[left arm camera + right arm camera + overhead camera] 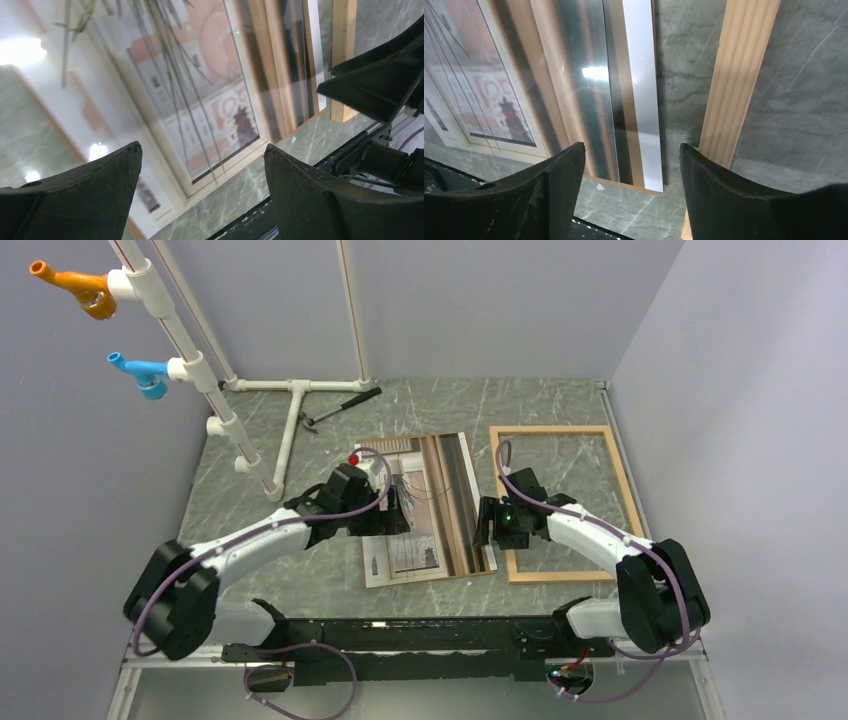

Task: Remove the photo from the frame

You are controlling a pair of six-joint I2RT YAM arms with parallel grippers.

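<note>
Photo (445, 490) is out of the frame (552, 430), lying flat and face up on the worktop (440, 405). The frame sits just right of it, also flat, with bare worktop showing through its opening. There is a narrow gap between the photo's right edge and the frame's left rail.

Left gripper (400, 508) is over the left part of the photo, jaws apart with nothing between them. The wrist view shows the print below.

Right gripper (487, 525) hovers over the gap near the photo's lower right corner. Its jaws are also apart and empty, with the photo edge under one side and the frame rail under the other.

There may be a clear sheet on top of the print. There's glare and a faint edge in the right wrist view, but I can't confirm it.

Hammer (340, 408) and the white pipe structure (290, 430) are at the back left of the worktop, well apart from both.
</note>
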